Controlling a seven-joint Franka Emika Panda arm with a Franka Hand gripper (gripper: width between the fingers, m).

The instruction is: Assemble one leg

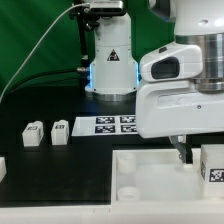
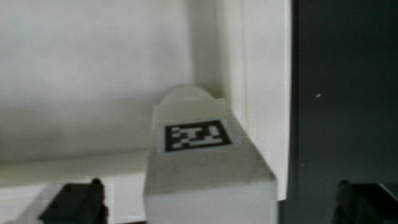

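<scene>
White plastic legs (image 1: pixel 33 133) lie in a loose pair on the black desk (image 1: pixel 25 105) at the exterior view's left, each showing a small marker face; a second one (image 1: pixel 60 130) sits just beside the first. They seem parked there within easy reach, waiting their turn. Right of them, farther back, the marker board (image 1: pixel 115 123) lies flat on the desk. Nearer the camera, the large white panel (image 1: pixel 150 175) spreads across the foreground, a round socket showing at its left corner, probably where a leg is meant to seat.

At the right, the arm's white wrist housing fills the view, and the gripper (image 1: pixel 182 150) hangs low over the panel, close to another leg (image 1: pixel 214 166) at the right edge. In the wrist view that leg (image 2: pixel 199 140) lies directly between the two dark fingers (image 2: pixel 75 203), its marker facing the camera. The fingers look spread well apart, with a clear gap on each side, so nothing is pinched. My judgement is that the arm is lined up to close on this leg.
</scene>
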